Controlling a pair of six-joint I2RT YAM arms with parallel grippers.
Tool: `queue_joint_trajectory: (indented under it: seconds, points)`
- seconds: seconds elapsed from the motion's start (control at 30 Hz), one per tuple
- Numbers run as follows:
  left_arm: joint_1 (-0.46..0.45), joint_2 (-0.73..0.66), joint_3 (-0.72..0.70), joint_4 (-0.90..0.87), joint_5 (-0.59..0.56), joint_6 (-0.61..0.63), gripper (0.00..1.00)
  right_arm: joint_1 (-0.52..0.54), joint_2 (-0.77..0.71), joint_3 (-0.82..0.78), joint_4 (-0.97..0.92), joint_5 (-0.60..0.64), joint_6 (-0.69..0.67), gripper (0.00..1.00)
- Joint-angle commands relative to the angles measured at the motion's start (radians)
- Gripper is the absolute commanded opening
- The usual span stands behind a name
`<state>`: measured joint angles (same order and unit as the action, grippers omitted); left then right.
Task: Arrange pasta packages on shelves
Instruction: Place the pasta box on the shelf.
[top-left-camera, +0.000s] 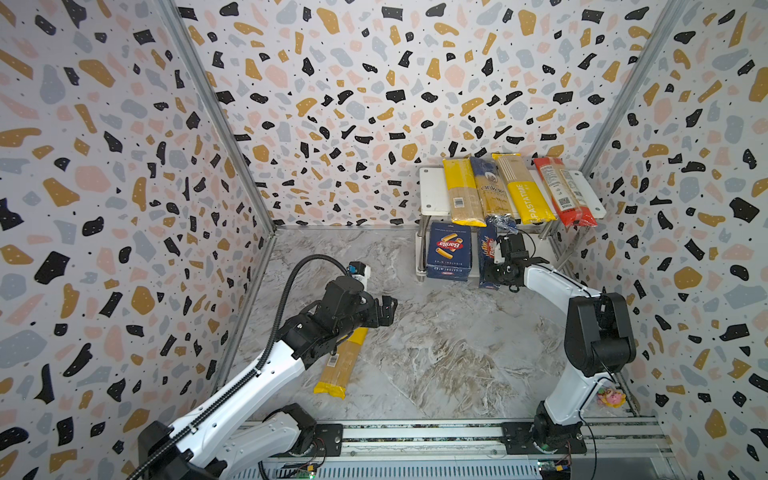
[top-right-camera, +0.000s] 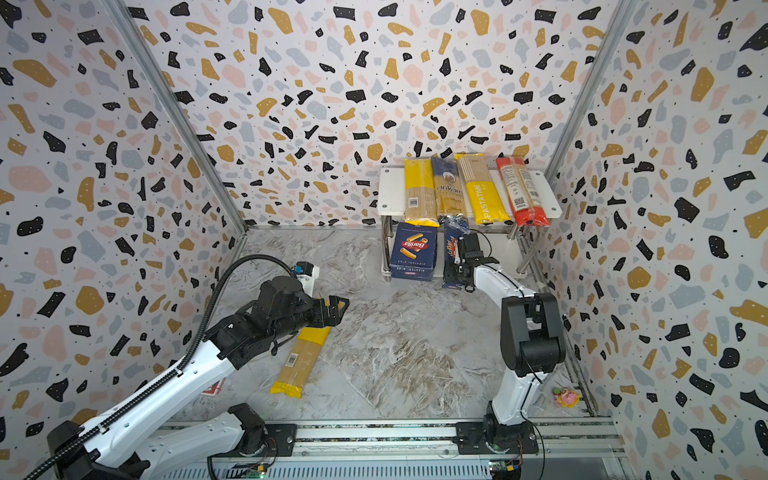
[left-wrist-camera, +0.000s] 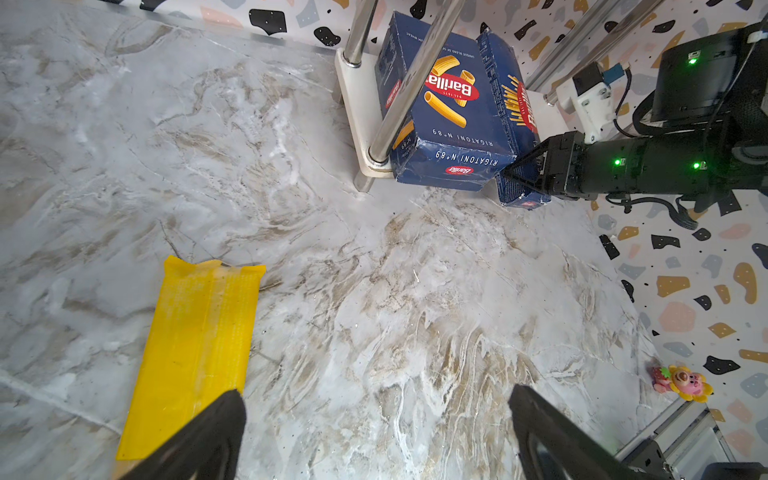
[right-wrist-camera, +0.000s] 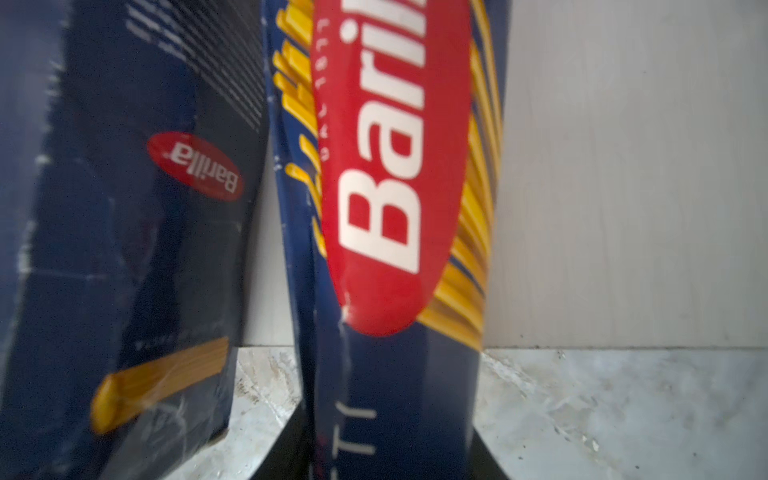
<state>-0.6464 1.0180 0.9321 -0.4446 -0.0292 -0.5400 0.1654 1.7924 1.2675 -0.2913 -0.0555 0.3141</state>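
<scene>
The shelves (top-left-camera: 432, 191) stand at the back right. Their top board carries a yellow (top-left-camera: 459, 191), a dark blue (top-left-camera: 490, 191), a second yellow (top-left-camera: 521, 189) and a red (top-left-camera: 563, 191) spaghetti bag side by side. On the lower board sits the wide rigatoni box (top-left-camera: 449, 251), with the slim blue Barilla box (top-left-camera: 486, 257) on edge beside it, its near end past the board's front. My right gripper (right-wrist-camera: 390, 457) is opening around that slim box (right-wrist-camera: 395, 208). Another yellow bag (left-wrist-camera: 199, 345) lies on the floor, partly under my left arm. My left gripper (left-wrist-camera: 376, 415) hangs open and empty above the floor beside it.
A small pink toy (top-left-camera: 611, 397) lies by the right wall near my right arm's base. A flat red card (top-right-camera: 214, 388) peeks out under my left arm. The arms' rail (top-left-camera: 415, 432) runs along the front. Patterned walls close in three sides.
</scene>
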Motion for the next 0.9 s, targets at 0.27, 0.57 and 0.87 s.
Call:
queue_joint_trajectory:
  seconds: [0.27,0.57,0.87]
  points:
    - [0.02,0.027,-0.032,0.057,0.026,0.011,0.99,-0.012,-0.016,0.083,0.111,-0.034,-0.032,0.7]
    - [0.041,0.013,-0.096,0.032,-0.065,-0.005,0.99,-0.012,-0.149,-0.029,0.073,-0.037,-0.019,0.81]
    - [0.132,0.019,-0.231,0.026,-0.092,-0.065,1.0,0.012,-0.437,-0.266,-0.001,-0.084,0.026,0.83]
